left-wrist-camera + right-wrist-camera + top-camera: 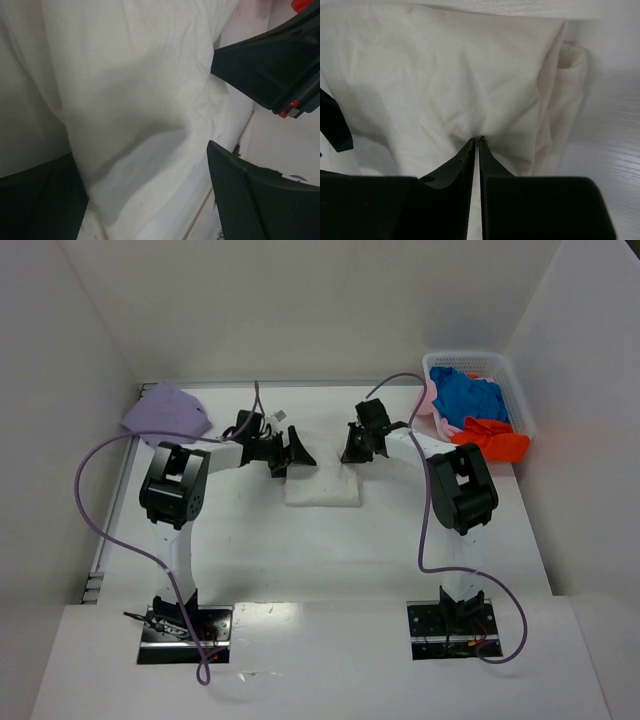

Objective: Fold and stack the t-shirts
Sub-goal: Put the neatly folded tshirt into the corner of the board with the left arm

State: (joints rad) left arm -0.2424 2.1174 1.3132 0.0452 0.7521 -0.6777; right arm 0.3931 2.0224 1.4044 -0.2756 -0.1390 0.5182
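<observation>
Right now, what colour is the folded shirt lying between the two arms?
Plain off-white. The shirt shows best in the top view.

White arms (178,550) with black joints, purple cables (78,485), black mesh-textured left claw (140,155)

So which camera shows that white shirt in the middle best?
The top view: nearly the whole folded white shirt shows there, outline and all. The left wrist view shows only a creased stretch of it, and the right wrist view shows its folded edge up close.
</observation>
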